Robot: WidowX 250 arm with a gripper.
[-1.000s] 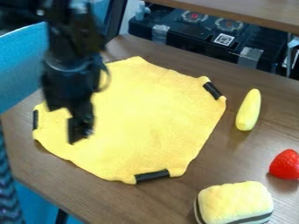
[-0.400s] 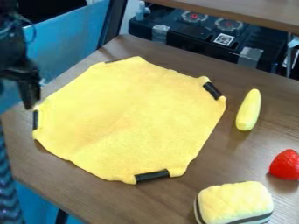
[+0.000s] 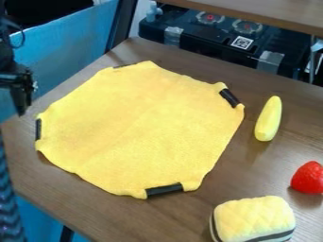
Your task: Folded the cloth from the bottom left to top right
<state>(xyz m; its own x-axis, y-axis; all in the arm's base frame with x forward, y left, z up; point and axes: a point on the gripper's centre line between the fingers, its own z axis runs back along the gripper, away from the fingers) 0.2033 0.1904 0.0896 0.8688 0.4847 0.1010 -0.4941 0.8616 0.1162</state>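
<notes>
In the last moment I have swung my gripper (image 3: 22,105) off to the left: it was in front of the left part of the yellow cloth (image 3: 142,127), then beside its left corner, and now it hangs a little farther left, past the left edge of the tabletop (image 3: 157,220). It is open, and no cloth trails from it. The cloth has kept its place and outline through all of this, spread out flat across the middle of the tabletop, so my swing has brought the fold no further.

As I judge it, the fold is still to be made, and I am lining up for it. The near left corner, just below the left black strip (image 3: 38,129), is the part to take. I would need to come back right, drop low, pinch only the edge, then lift it and carry it over toward the far right black strip (image 3: 230,98). A shallow pinch could slip off the soft fabric; pulling too low could drag the whole sheet along instead of folding it.

To the right lie a long pale-yellow toy (image 3: 268,119), a red toy strawberry (image 3: 308,177) and, nearer, a quilted yellow block (image 3: 254,220), all apart from the cloth.
</notes>
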